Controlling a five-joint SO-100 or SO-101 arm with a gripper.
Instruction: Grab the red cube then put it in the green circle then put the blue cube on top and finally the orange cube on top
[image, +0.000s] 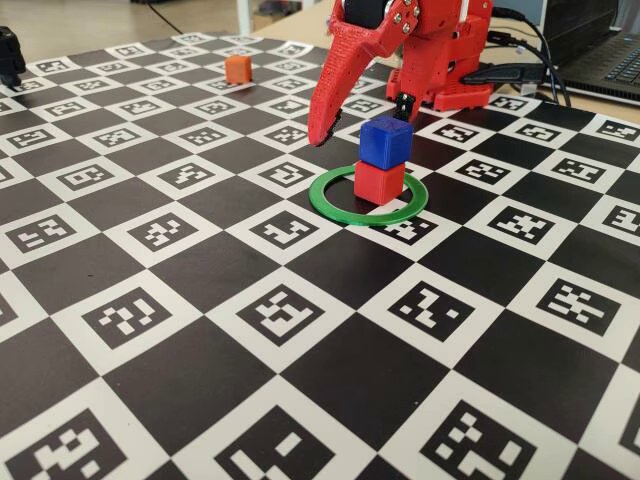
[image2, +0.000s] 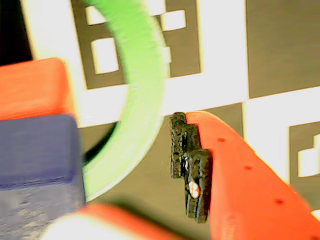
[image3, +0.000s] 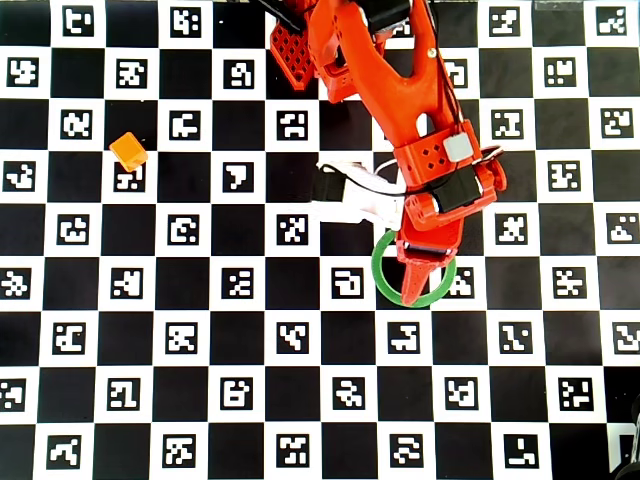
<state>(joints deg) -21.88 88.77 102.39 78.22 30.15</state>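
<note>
The red cube (image: 379, 183) sits inside the green circle (image: 330, 200). The blue cube (image: 385, 142) rests on top of it, turned slightly. My gripper (image: 360, 123) is open around the blue cube. Its long red finger is to the left and the black-padded finger (image: 403, 105) is just behind the cube's top. In the wrist view the blue cube (image2: 35, 150) and the red cube (image2: 30, 87) fill the left side. The ring (image2: 142, 90) and the padded finger (image2: 190, 170) are to their right. The orange cube (image: 237, 69) lies far back left, and shows in the overhead view (image3: 129, 151) too. In that view the arm hides both stacked cubes.
The arm's red base (image: 450, 70) stands behind the stack. A laptop (image: 610, 60) and cables lie at the back right. A black object (image: 10, 55) is at the far left edge. The checkered marker board (image: 300, 330) covers the table.
</note>
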